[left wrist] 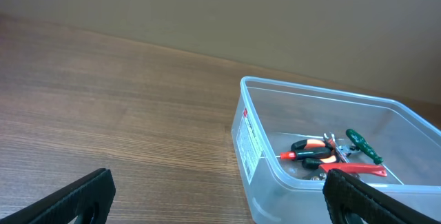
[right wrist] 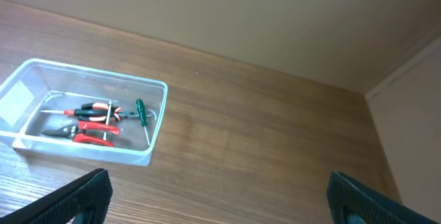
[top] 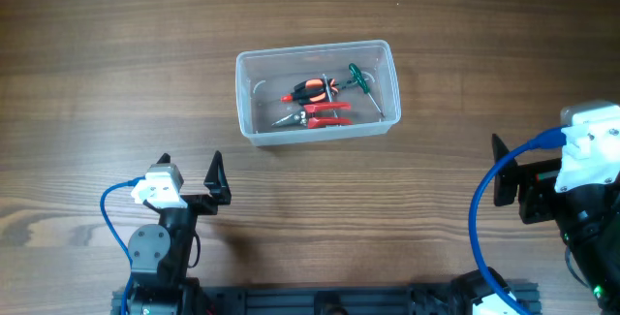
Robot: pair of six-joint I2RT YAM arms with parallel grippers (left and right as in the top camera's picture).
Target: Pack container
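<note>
**While only the left arm sits idle, tub already holds the tools**

As seen from overhead, the tub (top: 260,82) sits mid-table, long side across, well apart from both arms. Inside are red pliers (top: 325,113), a black-and-orange tool (top: 310,90) and a green-handled tool (top: 360,80), lying loose and overlapping. The left gripper (top: 189,167) is spread wide and holds nothing. Only one finger of the right gripper (right wrist: 227,207) shows here. The table (top: 97,63) carries nothing else, so both approaches are open.

In the left wrist view, the fingers are at the frame corners, wide apart. The tub's short wall faces this arm and carries a label (left wrist: 247,138). My read: thin clear plastic, light, slick and flexible. Pinch the rolled rim over a short wall, not the flat side. The tools will probably slide if it tilts, so keep it level.

In the right wrist view, the jaws are also wide and empty, with the tub far left. A side panel (right wrist: 413,114) borders the table on the right and limits swing that way.
</note>
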